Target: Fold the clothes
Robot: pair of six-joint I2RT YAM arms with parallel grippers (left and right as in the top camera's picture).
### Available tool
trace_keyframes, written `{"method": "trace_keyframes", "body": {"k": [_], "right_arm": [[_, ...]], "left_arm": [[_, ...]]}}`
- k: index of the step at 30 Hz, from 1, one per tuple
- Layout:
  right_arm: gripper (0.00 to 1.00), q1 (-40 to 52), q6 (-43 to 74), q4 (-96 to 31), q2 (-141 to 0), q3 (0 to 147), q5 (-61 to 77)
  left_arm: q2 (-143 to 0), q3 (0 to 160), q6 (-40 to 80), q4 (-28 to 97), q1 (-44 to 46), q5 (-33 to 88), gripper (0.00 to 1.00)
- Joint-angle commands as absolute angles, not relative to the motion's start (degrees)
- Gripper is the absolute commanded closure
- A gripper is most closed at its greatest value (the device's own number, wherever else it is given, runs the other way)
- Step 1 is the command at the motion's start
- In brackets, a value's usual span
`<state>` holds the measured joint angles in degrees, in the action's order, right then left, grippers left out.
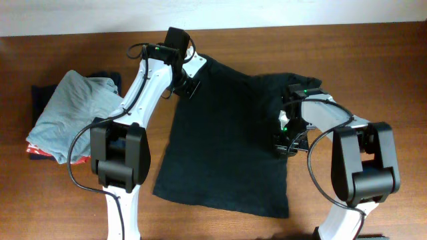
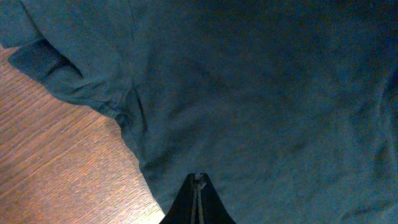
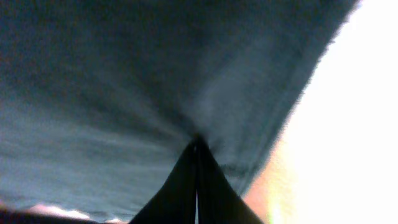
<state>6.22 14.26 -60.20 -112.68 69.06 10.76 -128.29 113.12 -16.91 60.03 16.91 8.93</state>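
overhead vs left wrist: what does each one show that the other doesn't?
Overhead only: the whole black T-shirt spread out, the right end effector at its right edge, and a light grey-blue garment at far left. Left wrist only: the left end effector up close, shut, its tips hovering above the fabric, holding nothing. Both: the shirt lying on the wooden table.

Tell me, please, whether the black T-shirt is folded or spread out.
Spread out: the black T-shirt lies open on the table, body unfolded; the right gripper pinches one bunched edge.
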Motion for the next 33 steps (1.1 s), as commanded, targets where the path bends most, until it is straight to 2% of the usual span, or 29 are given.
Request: {"method": "trace_keyframes", "body": {"k": [1, 5, 11, 15, 19, 21, 22, 29, 33], "right_arm": [[0.96, 5.5, 26.9, -60.7, -114.1, 66.4, -13.2], [0.96, 1.6, 35.7, -61.7, -114.1, 66.5, -23.8], [0.94, -5.0, 31.7, -57.3, -114.1, 70.3, -26.8], [0.92, -7.2, 29.8, -56.7, -114.1, 74.1, -32.9], [0.93, -8.0, 28.7, -59.9, -114.1, 82.1, -30.9], [0.94, -7.9, 28.4, -63.7, -114.1, 86.8, -27.5], [0.94, -7.8, 24.6, -66.2, -113.9, 90.8, -20.5], [0.95, -7.5, 10.3, -71.7, -113.7, 95.2, 17.9], [0.96, -5.0, 7.9, -74.0, -113.7, 90.6, 21.0]], "left_arm": [[-129.4, 113.3, -17.6, 60.1, 16.7, 8.5, 0.98], [-129.4, 113.3, -17.6, 60.1, 16.7, 8.5, 0.97], [-129.4, 113.3, -17.6, 59.5, 16.7, 8.6, 0.93], [-129.4, 113.3, -17.6, 59.4, 16.7, 9.1, 0.87], [-129.4, 113.3, -18.2, 58.0, 16.9, 14.8, 0.78], [-129.4, 113.3, -21.0, 57.6, 17.2, 18.4, 0.77], [-129.4, 113.3, -23.3, 57.1, 17.9, 20.4, 0.78], [-131.3, 113.3, -28.2, 52.3, 20.6, 14.9, 0.93], [-132.9, 113.3, -28.2, 49.5, 20.7, 14.1, 0.94]]}}
